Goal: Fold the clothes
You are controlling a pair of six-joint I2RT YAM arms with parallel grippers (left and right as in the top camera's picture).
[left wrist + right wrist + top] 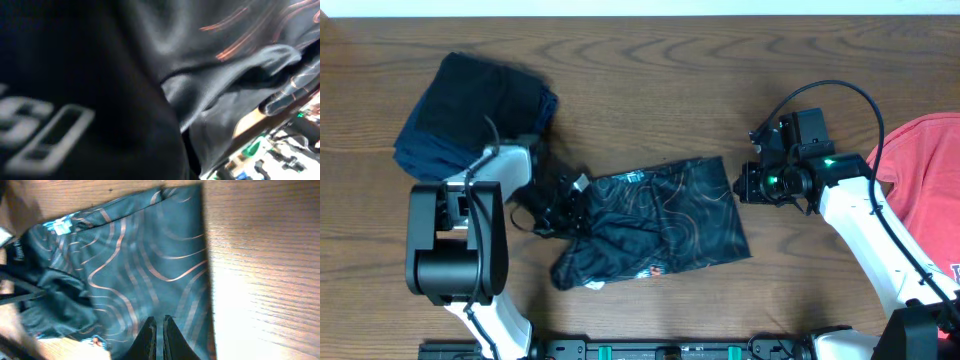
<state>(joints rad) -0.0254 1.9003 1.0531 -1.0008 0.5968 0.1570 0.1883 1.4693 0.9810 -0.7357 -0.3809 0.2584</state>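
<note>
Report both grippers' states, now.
Left gripper: shut on the black jersey, at its bunched left edge.
Right gripper: shut, nothing visible between its fingers, poised over the jersey.

Even, bright light in the overhead view; glare whitens the table (250,295) in the right wrist view. The left wrist view is dim and blurred (the jersey (100,75) fills it).

No text could be read with certainty. In the left wrist view, large white block characters (40,132) stood on the black jersey (100,60), too blurred to make out. The right wrist view showed a small light-blue logo (62,226) on the jersey, illegible. At the right edge of the desk (650,90), a dark mark (955,270) on the red T-shirt (920,180) was cut off.
</note>
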